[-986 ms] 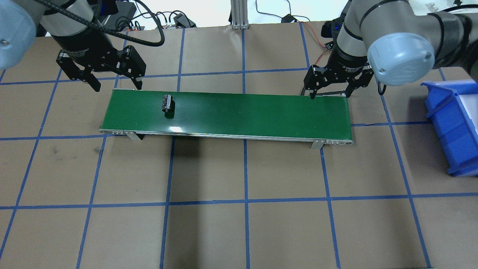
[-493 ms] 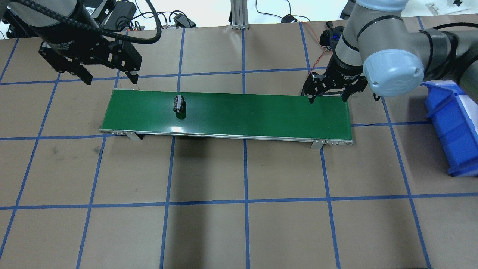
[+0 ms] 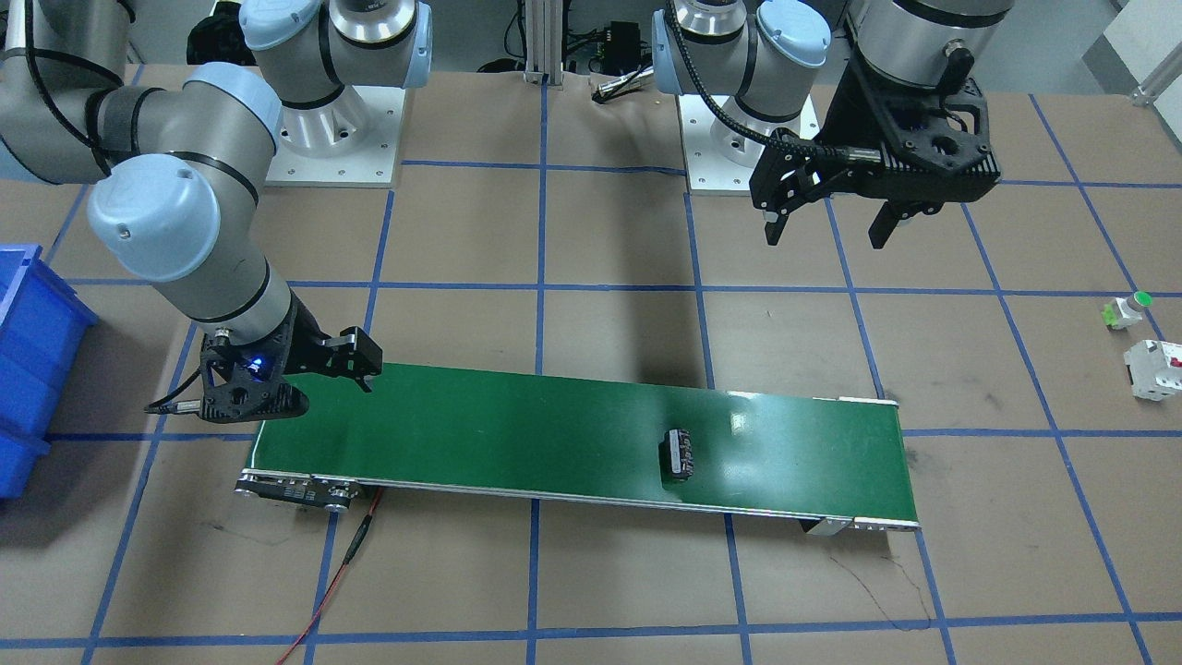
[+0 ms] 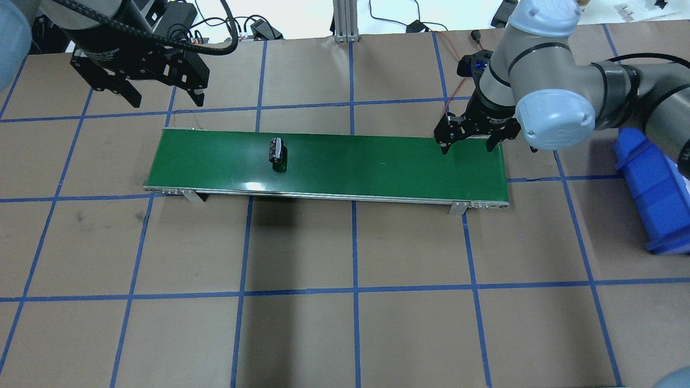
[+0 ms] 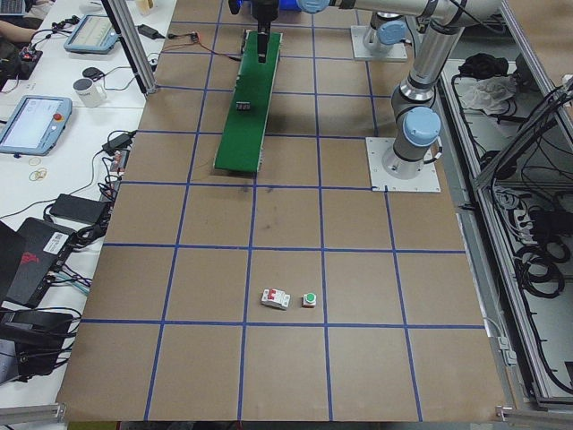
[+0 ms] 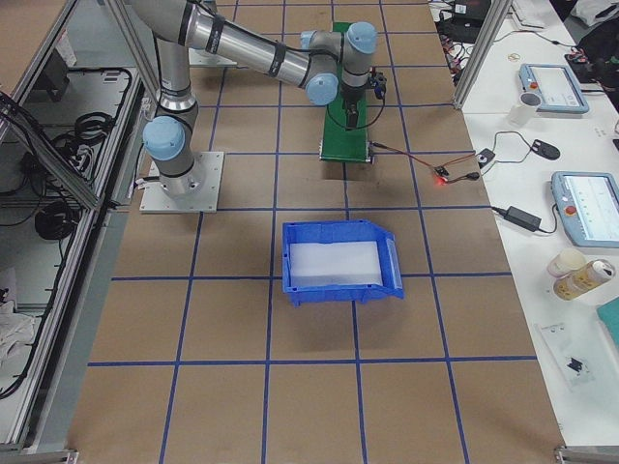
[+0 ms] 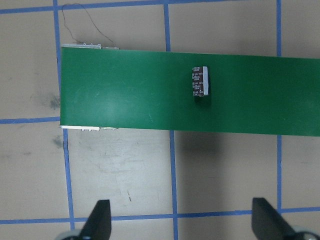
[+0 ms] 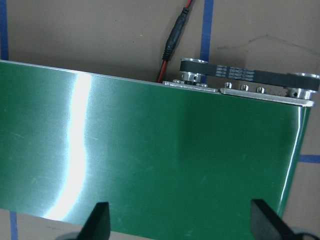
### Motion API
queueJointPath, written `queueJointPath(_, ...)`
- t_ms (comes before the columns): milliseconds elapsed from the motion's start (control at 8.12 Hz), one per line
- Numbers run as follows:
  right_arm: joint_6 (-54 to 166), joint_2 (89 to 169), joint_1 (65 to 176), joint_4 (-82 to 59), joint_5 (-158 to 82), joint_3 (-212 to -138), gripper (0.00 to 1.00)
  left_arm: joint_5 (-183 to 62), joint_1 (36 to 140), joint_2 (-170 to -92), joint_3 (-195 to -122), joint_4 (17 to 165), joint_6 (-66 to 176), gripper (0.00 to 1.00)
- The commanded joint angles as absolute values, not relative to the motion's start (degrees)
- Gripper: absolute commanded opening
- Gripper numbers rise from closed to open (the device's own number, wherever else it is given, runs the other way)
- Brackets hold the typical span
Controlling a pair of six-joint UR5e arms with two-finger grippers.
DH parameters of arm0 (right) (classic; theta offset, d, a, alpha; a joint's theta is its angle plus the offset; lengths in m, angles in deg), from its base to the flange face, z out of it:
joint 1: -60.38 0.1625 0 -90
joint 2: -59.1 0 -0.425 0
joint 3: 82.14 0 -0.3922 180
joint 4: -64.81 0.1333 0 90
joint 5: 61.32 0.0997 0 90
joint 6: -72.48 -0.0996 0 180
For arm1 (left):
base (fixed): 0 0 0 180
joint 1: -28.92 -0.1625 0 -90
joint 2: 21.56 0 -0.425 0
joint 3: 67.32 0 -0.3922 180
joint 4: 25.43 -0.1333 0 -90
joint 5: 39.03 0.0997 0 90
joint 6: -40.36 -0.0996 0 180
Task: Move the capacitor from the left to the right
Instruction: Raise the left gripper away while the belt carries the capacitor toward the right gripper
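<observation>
The capacitor [image 4: 277, 150] is a small dark cylinder lying on its side on the green conveyor belt [image 4: 377, 161], left of the belt's middle. It also shows in the front view [image 3: 681, 453] and in the left wrist view [image 7: 200, 82]. My left gripper [image 4: 167, 101] is open and empty, raised behind the belt's left end, well clear of the capacitor. My right gripper [image 4: 466, 149] is open and empty, low over the belt's right end. The right wrist view shows only bare belt [image 8: 150, 150] between its fingers [image 8: 97, 220].
A blue bin [image 4: 657, 188] stands on the table to the right of the belt. A white block with red marking [image 3: 1154, 368] and a green-capped button [image 3: 1128, 309] lie far off on the left side. A red wire [image 3: 342, 563] runs from the belt's right end.
The capacitor has travelled rightward along the belt. My left gripper has drawn back and up from the belt's left end. My right gripper has shifted slightly onto the belt's right end.
</observation>
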State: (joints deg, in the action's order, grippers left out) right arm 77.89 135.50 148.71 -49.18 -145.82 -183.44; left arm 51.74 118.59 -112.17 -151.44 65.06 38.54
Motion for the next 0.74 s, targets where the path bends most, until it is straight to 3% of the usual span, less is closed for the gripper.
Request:
queueJointPath(0, 78.01, 133.03, 148.45, -52.07, -141.32, -183.74, 1.00, 51.76, 118.49, -112.17, -151.52, 64.49, 38.52, 1.00)
queueJointPath(616, 78.19, 132.93, 145.55, -51.91, -135.24, -184.09, 1.00, 51.50, 118.49, -112.44, -151.60, 64.48, 38.78, 1.00)
